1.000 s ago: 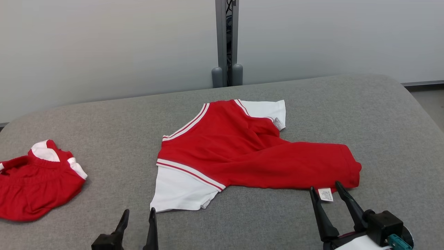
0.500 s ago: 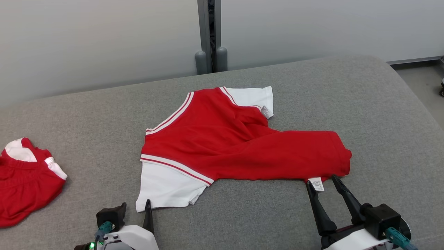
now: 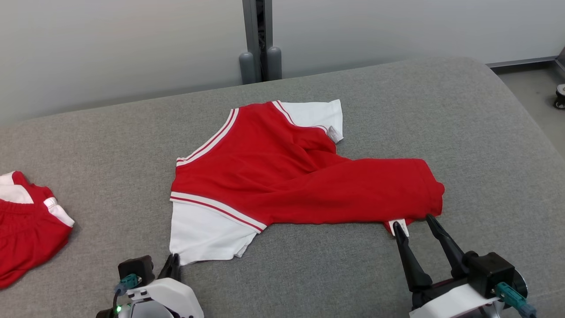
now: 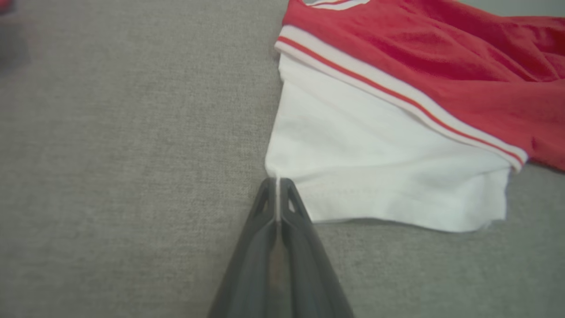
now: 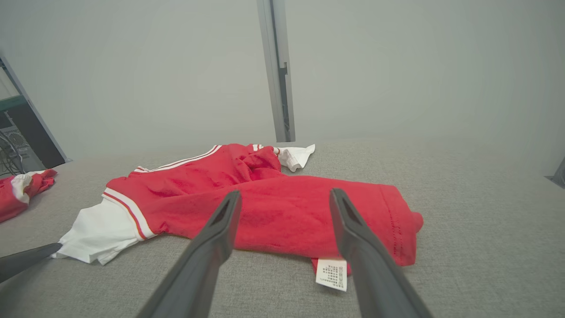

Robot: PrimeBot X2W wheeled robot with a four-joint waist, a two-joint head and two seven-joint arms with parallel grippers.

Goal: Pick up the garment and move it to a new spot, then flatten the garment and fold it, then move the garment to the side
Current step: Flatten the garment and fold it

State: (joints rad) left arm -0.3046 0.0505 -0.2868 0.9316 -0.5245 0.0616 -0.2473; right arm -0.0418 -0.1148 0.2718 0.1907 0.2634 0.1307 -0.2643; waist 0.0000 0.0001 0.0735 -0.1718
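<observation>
The garment point(image 3: 287, 176) is a red shirt with white sleeves, lying crumpled and partly folded over itself on the grey padded surface point(image 3: 463, 123). My left gripper point(image 3: 173, 261) is shut on the near corner of the white sleeve point(image 4: 375, 163); a thin sliver of white cloth shows between the closed fingertips point(image 4: 269, 198). My right gripper point(image 3: 412, 221) stands open above and short of the near red hem, fingers not yet either side of the white label point(image 5: 332, 274). In the right wrist view the garment point(image 5: 273, 198) lies just beyond that open gripper point(image 5: 285, 194).
A second red and white garment point(image 3: 26, 238) is bunched at the left edge of the surface. A grey post point(image 3: 258, 39) rises against the wall behind. The surface's rounded right edge drops to the floor, where a caster wheel point(image 3: 559, 96) stands.
The head camera has shifted. My left gripper reached forward to the white sleeve corner and closed on it. My right gripper stays open, its tips still above and short of the red hem.
</observation>
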